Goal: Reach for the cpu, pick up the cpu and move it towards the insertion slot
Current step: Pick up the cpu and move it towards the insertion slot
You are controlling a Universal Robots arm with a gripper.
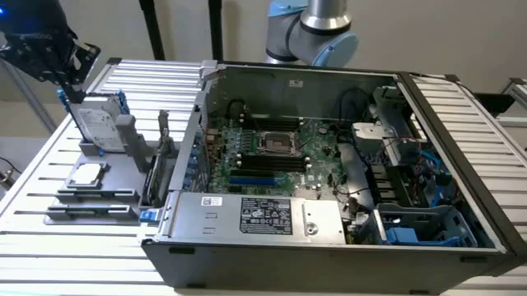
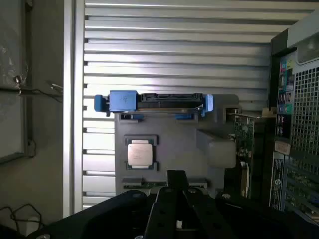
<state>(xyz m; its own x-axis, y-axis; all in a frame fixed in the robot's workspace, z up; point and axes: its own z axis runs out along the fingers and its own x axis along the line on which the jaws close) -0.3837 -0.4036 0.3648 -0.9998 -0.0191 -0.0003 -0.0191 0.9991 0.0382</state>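
Pincer [image 2: 177, 186] closed, empty, well above chip [image 2: 140, 153]. You should centre pincer over chip, approach square, mind tray [image 2: 182, 149] rim.

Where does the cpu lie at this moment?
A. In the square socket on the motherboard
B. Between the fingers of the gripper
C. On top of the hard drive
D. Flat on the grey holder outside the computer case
D: the cpu lies flat on the grey holder, on the exterior view's left of the open case, apart from the gripper and far from the insertion slot.
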